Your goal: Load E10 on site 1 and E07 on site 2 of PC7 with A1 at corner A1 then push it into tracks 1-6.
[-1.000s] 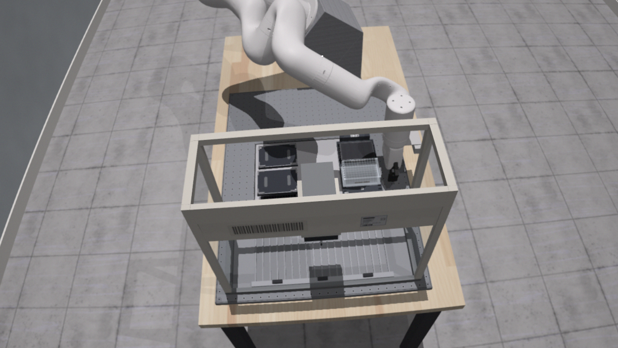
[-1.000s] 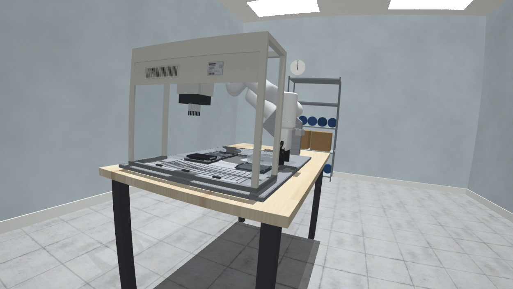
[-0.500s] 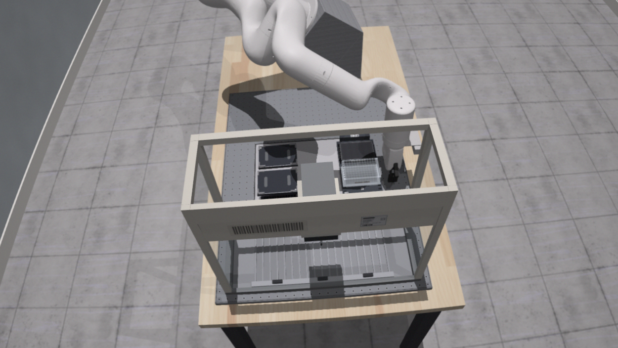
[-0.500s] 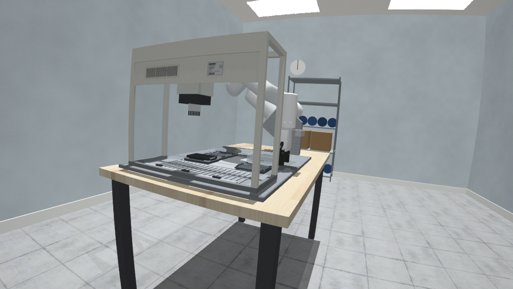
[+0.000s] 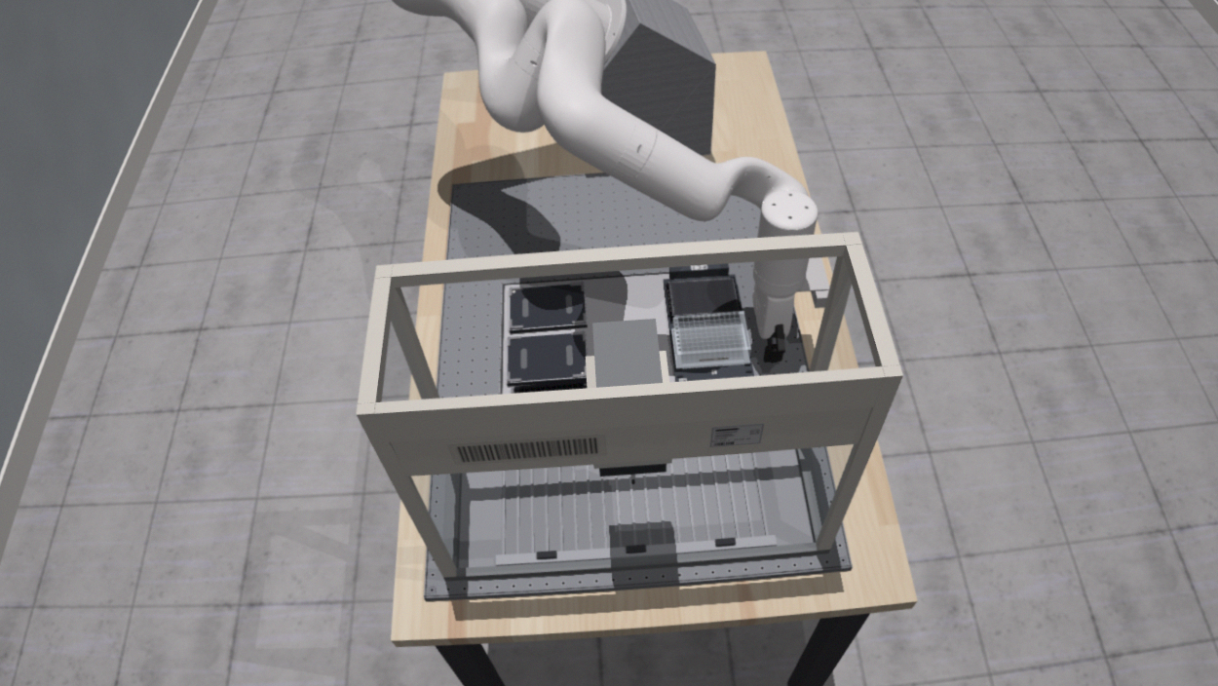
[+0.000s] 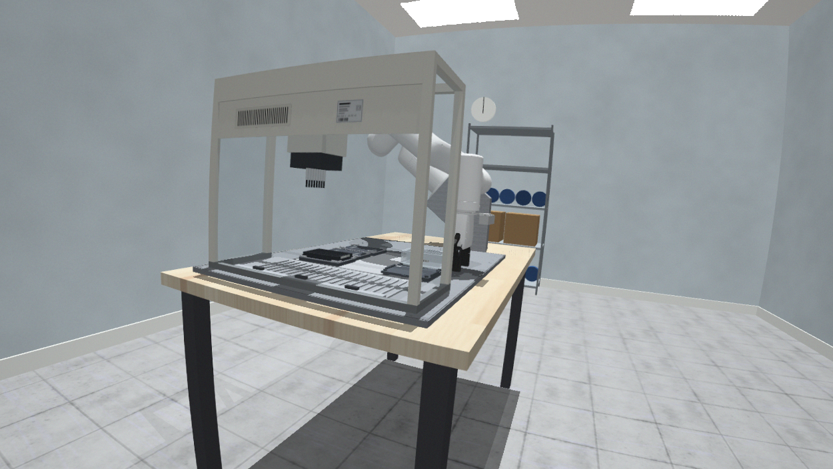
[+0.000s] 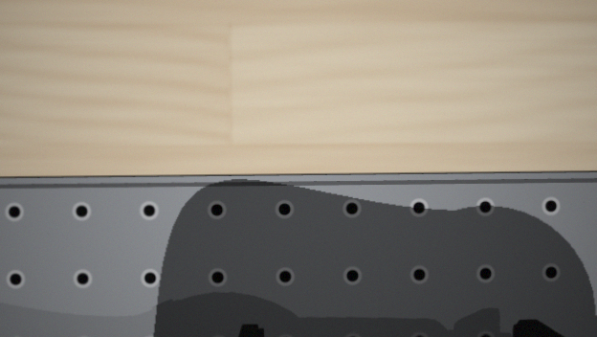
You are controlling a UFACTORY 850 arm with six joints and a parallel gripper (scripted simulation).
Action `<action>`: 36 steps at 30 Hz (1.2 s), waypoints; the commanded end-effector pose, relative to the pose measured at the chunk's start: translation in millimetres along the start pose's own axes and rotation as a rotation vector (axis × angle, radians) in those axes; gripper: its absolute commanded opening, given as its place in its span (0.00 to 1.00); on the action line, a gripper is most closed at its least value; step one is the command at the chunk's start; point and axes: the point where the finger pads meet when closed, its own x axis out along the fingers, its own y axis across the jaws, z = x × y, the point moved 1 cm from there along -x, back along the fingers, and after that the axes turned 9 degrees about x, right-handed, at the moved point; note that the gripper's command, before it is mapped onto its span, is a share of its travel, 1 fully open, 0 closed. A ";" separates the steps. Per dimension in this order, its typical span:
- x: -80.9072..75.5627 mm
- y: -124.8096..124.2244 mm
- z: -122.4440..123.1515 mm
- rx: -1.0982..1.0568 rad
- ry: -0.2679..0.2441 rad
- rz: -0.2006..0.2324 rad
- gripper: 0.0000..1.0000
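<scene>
Presently the gripper (image 5: 774,347) hangs low over the perforated breadboard (image 7: 81,244), fingers spread fully apart and holding nothing; in the wrist view only two dark fingertips show at the lower edge, above the board's holes and close to its edge with the wooden table (image 7: 297,86).

The clear 96-well plate, judged to be E07 (image 5: 710,337), lies just beside the gripper, toward the middle of the table in the top view; its long axis runs across that view; it rests on a dark site of what appears to be carrier PC7, and a second dark site (image 5: 702,294) sits next behind it, nearer the arm's base.

Beyond a grey apron panel (image 5: 626,351) two dark plate sites (image 5: 545,332) sit in a row; these appear to be nests, though which labware occupies them cannot be told.

Obstacles: the instrument's cream frame post (image 5: 839,306) stands close outboard of the gripper; the top beam (image 5: 622,255) crosses overhead; a sideways approach to the plate appears to have limited clearance.
</scene>
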 end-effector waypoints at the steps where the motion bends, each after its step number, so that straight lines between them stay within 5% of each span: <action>1: 2.3 0.7 -0.3 0.001 0.001 0.001 1.00; 36: 8.4 1.7 5.5 0.000 0.001 0.001 1.00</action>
